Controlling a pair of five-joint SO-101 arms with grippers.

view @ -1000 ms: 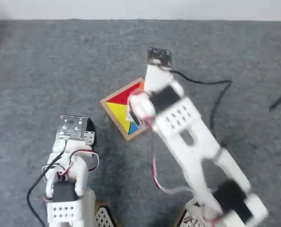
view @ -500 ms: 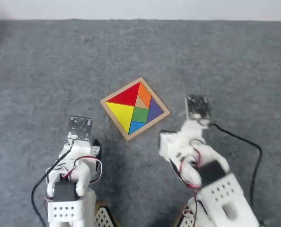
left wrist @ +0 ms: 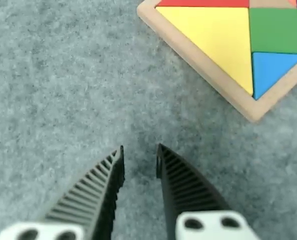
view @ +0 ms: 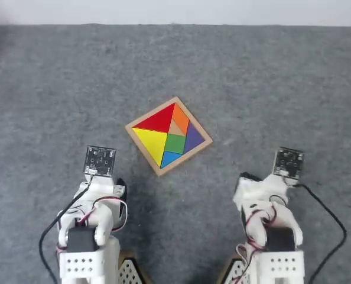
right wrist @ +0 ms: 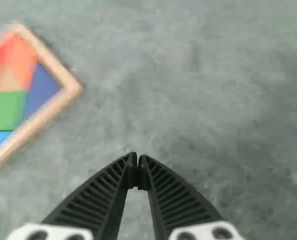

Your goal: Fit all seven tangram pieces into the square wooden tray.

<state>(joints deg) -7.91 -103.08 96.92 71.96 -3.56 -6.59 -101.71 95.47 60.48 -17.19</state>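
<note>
On the worktop (view: 282,77) ahead, the filled square wooden tray (view: 141,148) lies corner-on, nearer the slightly parted, empty left jaws than the closed, empty right jaws.

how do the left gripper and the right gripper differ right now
The left gripper has its jaws slightly apart, while the right gripper has its tips touching. The left gripper points toward the tray edge beside the yellow triangle. The right gripper points past the tray corner by the purple piece. Both are empty and hang over the grey carpet, off the tray.
</note>
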